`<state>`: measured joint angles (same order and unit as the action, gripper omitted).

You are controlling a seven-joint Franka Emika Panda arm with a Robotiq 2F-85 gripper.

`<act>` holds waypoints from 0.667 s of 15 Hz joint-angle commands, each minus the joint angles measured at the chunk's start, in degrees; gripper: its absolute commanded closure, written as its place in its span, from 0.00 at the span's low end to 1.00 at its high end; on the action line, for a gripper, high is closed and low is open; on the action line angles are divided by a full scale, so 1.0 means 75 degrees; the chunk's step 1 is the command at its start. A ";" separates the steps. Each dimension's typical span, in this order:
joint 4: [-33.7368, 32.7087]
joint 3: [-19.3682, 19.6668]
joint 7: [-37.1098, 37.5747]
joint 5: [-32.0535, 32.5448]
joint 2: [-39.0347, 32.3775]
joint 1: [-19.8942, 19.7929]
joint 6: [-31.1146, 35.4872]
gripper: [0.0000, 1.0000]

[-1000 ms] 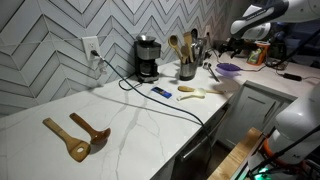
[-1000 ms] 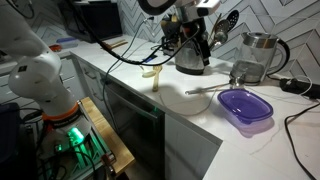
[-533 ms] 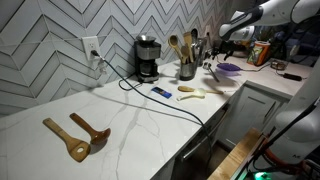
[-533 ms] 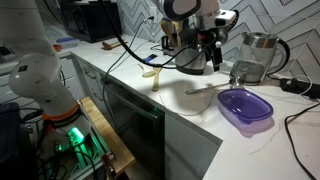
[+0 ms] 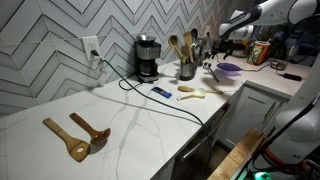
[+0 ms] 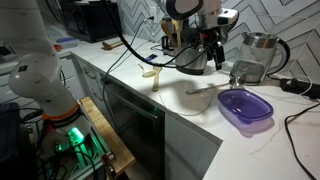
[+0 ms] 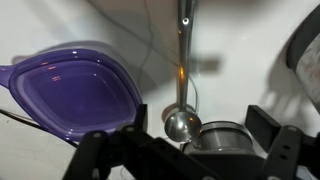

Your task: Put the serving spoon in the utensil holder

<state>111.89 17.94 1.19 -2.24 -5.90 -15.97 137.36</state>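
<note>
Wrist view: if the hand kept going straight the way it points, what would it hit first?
Probably the spoon on the counter: its bowl lies between the fingers of the open hand, right beside a small metal cup. Depth is hard to judge.

An exterior view looks from afar along your surface (image 5: 150,125); an exterior view sits near its front edge; the wrist view faces down, close. All show the purple bowl (image 5: 229,69) (image 6: 244,104) (image 7: 75,90).

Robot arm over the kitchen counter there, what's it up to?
The arm's claw hangs open above a metal serving spoon lying on the white counter beside the purple bowl. It hasn't gripped the spoon yet. The utensil holder it is meant for stands further along the counter.
</note>
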 commanded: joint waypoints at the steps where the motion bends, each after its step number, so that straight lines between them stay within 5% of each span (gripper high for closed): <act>1: -0.0672 -0.0105 -0.0788 -0.0777 -0.0576 -0.0285 -0.0435 0.00; 10: -0.2352 -0.0304 -0.1397 -0.1448 -0.1964 -0.0806 -0.1832 0.00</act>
<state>100.00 16.99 -7.66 -10.76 -16.03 -19.50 127.47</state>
